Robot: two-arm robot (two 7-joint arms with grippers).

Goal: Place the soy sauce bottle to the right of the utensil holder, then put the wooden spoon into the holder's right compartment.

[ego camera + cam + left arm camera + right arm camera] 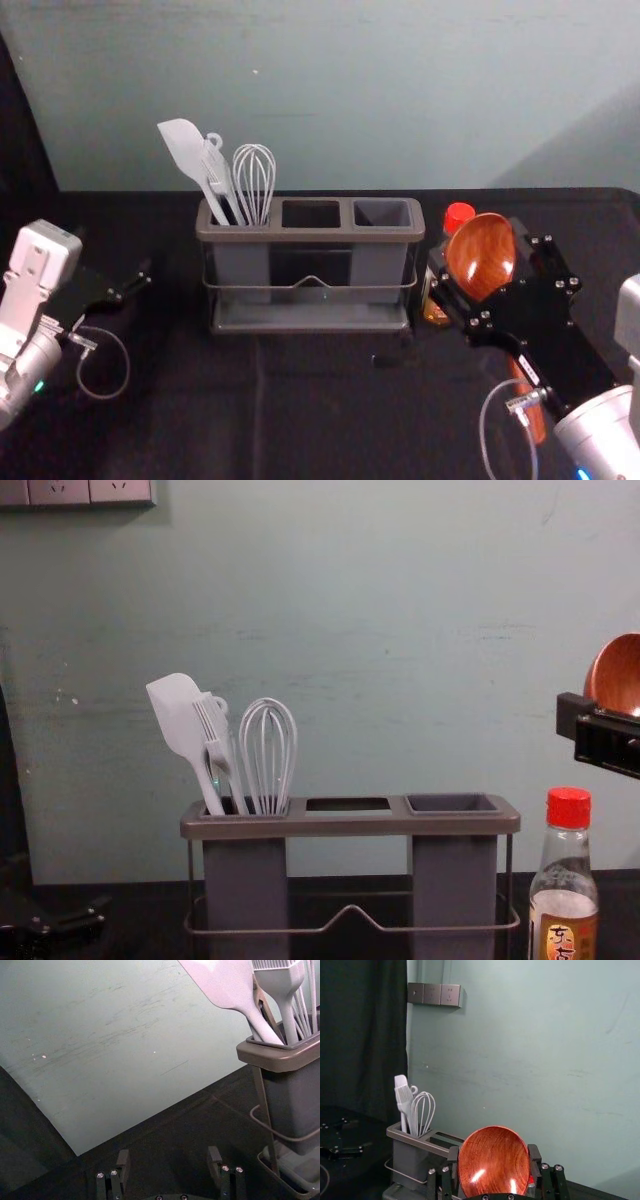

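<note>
Right end effector (486, 266) — clamped on spoon (482, 248), raised | left end effector (137, 281) — jaws apart, at left

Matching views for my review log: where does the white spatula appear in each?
Head view: the white spatula leans out of the utensil holder's left compartment.
Left wrist view: large and close, beside the brush.
Right wrist view: partly behind the brush, beyond the wooden spoon.
Chest view: left of the whisk, tilted outward.
Shared landmark: the utensil holder.
</note>
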